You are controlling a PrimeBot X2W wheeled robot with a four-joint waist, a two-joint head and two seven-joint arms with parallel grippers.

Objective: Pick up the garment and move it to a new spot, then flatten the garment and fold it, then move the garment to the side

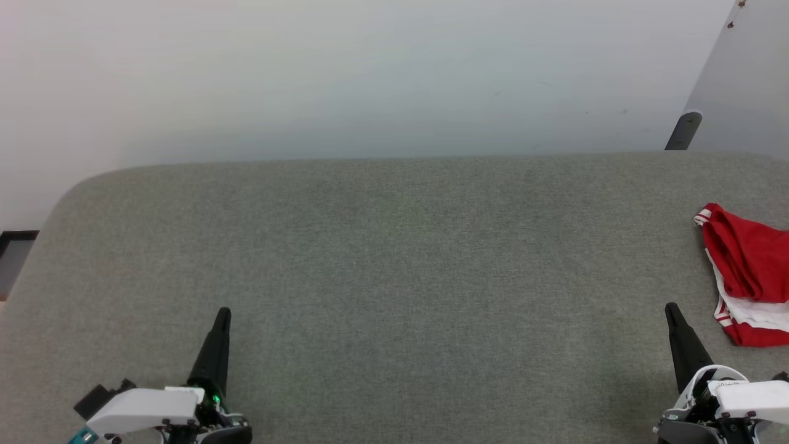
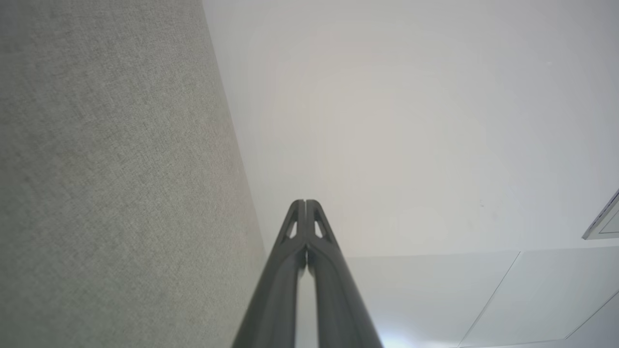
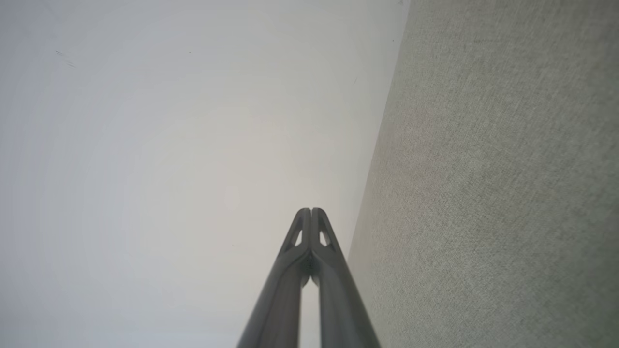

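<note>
1. My left gripper (image 1: 222, 314) rests at the near left of the grey woven-cloth tabletop (image 1: 394, 259). Its two long dark fingers are pressed together with nothing between them.
2. My right gripper (image 1: 671, 308) rests at the near right, fingers likewise pressed together and empty.
3. The red soft jersey garment with red-and-white striped trim (image 1: 749, 259) lies bunched at the table's right side. It is just right of my right gripper and a little farther off, not touching it. The head view cuts off its right part.
4. I judge this fits two stages: a loose heap waiting to be lifted, or a folded garment already set aside. The visible folds do not settle which.
5. Risk: I cannot see how near the table's right edge the cloth lies, so soft fabric could slide off if nudged that way.
6. Risk: my right gripper is close, so a careless sideways sweep would drag or rumple the cloth.
7. Risk: fingers pressed together would only push the cloth, not pinch it.
</note>
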